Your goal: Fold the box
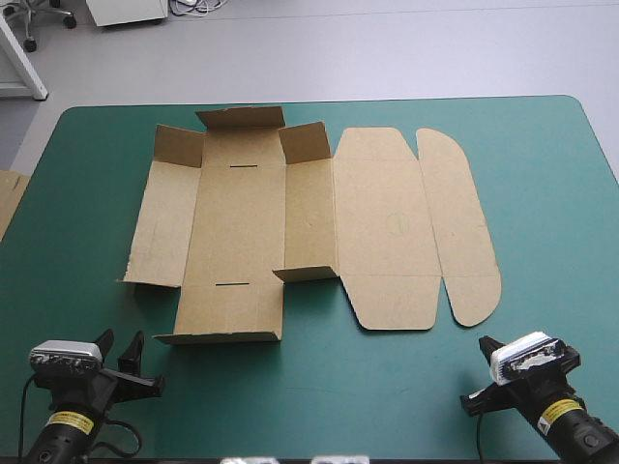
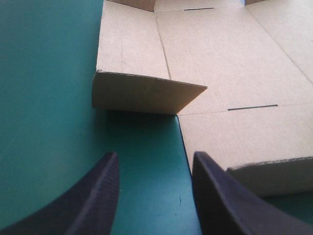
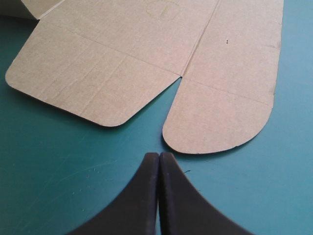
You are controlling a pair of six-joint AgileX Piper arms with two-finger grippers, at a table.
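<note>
High view: a brown box (image 1: 261,222), a cut sheet of board, lies unfolded in the middle of the teal-green surface (image 1: 561,213). Its left half is the tray part. The base and long side walls lie flat there, while several short flaps at the far and near ends stand partly raised. Its right half, the lid panel (image 1: 387,222) and a rounded tuck flap (image 1: 464,232), lies completely flat.

The left hand (image 1: 120,340) sits at the near left, fingers apart and empty, just short of the box's near edge. The right hand (image 1: 486,346) sits at the near right, fingers pressed together and holding nothing. Its tip is close to the tuck flap's rounded near end but not touching it. A strip of more board (image 1: 8,198) shows at the surface's left edge.

Folding appears barely begun: no wall is raised and tucked, so nearly everything is left.
</note>
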